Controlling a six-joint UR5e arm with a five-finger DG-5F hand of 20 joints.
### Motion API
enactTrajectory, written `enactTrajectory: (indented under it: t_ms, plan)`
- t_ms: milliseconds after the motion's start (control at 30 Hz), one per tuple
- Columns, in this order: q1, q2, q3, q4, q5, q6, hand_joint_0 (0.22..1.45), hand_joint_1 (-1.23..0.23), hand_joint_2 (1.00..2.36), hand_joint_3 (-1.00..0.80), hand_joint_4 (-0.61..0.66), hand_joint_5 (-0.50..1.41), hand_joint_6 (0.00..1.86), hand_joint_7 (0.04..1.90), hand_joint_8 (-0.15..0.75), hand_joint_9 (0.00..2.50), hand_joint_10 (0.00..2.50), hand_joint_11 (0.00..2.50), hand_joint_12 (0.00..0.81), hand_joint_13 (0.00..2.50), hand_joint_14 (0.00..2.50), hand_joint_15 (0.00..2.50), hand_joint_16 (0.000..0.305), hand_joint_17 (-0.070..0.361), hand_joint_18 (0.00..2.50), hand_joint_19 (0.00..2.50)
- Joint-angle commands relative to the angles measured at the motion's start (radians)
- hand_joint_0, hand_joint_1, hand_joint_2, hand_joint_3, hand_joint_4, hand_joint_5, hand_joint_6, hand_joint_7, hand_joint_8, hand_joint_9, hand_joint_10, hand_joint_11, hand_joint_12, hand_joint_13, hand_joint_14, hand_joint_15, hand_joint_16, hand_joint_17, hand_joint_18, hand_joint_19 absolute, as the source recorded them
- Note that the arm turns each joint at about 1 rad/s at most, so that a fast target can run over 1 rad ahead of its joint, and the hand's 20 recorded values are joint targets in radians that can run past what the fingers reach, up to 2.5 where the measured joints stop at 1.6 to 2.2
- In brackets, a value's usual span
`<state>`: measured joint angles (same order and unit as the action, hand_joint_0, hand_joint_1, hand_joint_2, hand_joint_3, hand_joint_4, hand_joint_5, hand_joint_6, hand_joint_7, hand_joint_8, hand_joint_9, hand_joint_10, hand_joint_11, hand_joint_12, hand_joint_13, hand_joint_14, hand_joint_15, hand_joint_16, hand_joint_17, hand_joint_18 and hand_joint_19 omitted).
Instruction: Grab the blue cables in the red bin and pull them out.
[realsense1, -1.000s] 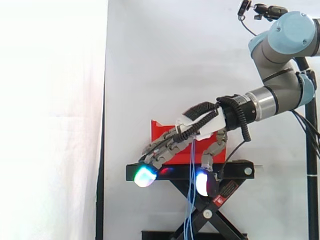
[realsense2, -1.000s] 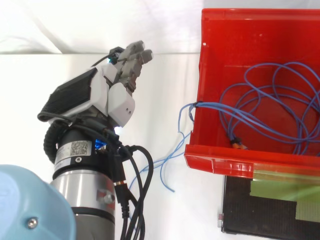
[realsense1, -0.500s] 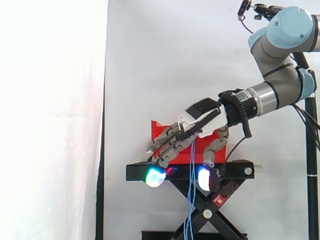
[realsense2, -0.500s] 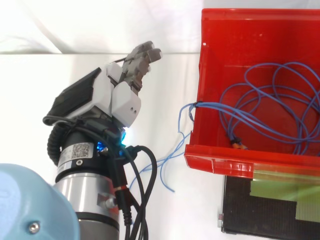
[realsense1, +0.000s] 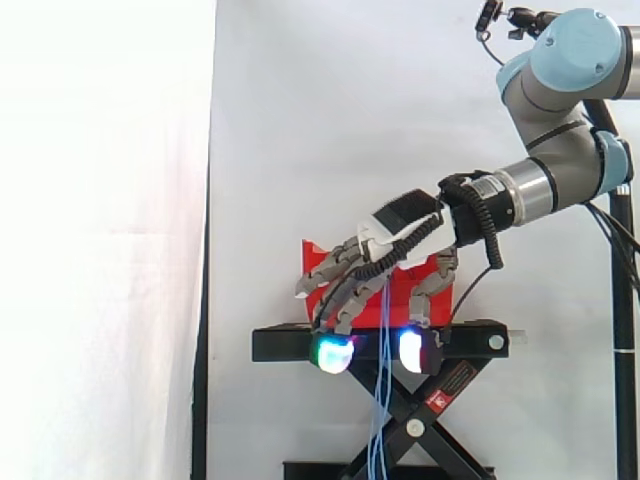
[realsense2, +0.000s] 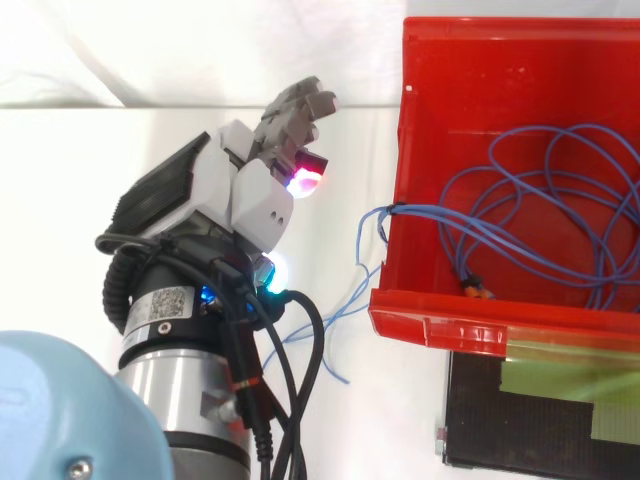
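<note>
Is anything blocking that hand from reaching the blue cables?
Only the red bin's near wall separates the hand from the coiled blue cables; some strands hang over it on the hand's side, nothing between.

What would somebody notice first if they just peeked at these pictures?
Probably the grey-and-white robot hand, open in mid-air, its fingertip pads glowing cyan and white in the side view. Next, the big red plastic bin to its right in the top view, with thin blue cables looped inside and trailing over its left wall.
</note>
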<state>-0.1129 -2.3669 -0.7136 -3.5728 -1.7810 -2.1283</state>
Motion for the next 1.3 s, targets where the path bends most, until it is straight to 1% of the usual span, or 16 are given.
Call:
enactTrajectory:
  t_ms: [0, 267, 333, 567, 733, 833, 867, 1100, 1267]
  plan:
    - [-0.005, 0.0, 0.002, -0.003, 0.0, -0.028, 0.81, -0.89, 1.0, -1.0, 0.24, 0.66, 0.01, 0.48, 0.248, 0.5, 0.01, 0.33, 0.332, 0.24, 0.01, 0.28, 0.045, 0.102, 0.21, 0.56]
    - [-0.022, 0.0, 0.002, -0.003, 0.003, -0.1, 0.81, -0.89, 1.0, -1.0, 0.24, 0.66, 0.01, 0.48, 0.249, 0.51, 0.01, 0.33, 0.331, 0.24, 0.01, 0.29, 0.045, 0.102, 0.21, 0.56]
    - [-0.027, 0.0, -0.003, 0.0, 0.005, -0.109, 0.81, -0.89, 1.0, -1.0, 0.24, 0.66, 0.01, 0.48, 0.25, 0.51, 0.01, 0.34, 0.332, 0.24, 0.01, 0.29, 0.045, 0.102, 0.21, 0.57]
    - [-0.034, 0.0, -0.01, 0.0, 0.008, -0.123, 0.81, -0.89, 1.0, -1.0, 0.24, 0.66, 0.01, 0.48, 0.25, 0.52, 0.01, 0.35, 0.332, 0.24, 0.01, 0.29, 0.045, 0.101, 0.21, 0.56]
    - [-0.042, 0.0, -0.017, 0.0, 0.008, -0.152, 0.81, -0.89, 1.0, -1.0, 0.25, 0.68, 0.01, 0.5, 0.252, 0.53, 0.01, 0.34, 0.331, 0.24, 0.01, 0.29, 0.045, 0.102, 0.21, 0.57]
    - [-0.042, 0.0, -0.018, 0.0, 0.008, -0.158, 0.81, -0.88, 1.0, -1.0, 0.26, 0.69, 0.01, 0.51, 0.253, 0.53, 0.01, 0.35, 0.331, 0.24, 0.01, 0.3, 0.045, 0.102, 0.21, 0.57]
    - [-0.045, 0.0, -0.018, 0.002, 0.008, -0.161, 0.81, -0.88, 1.0, -1.0, 0.25, 0.69, 0.01, 0.51, 0.252, 0.53, 0.01, 0.35, 0.331, 0.24, 0.01, 0.3, 0.045, 0.102, 0.21, 0.57]
    - [-0.045, 0.0, -0.021, 0.005, 0.009, -0.176, 0.81, -0.88, 1.0, -1.0, 0.25, 0.7, 0.01, 0.53, 0.253, 0.53, 0.01, 0.36, 0.331, 0.25, 0.01, 0.29, 0.045, 0.101, 0.22, 0.57]
    - [-0.045, 0.0, -0.021, 0.008, 0.009, -0.199, 0.81, -0.88, 1.0, -1.0, 0.26, 0.71, 0.01, 0.53, 0.252, 0.54, 0.01, 0.35, 0.33, 0.25, 0.01, 0.29, 0.045, 0.101, 0.22, 0.57]
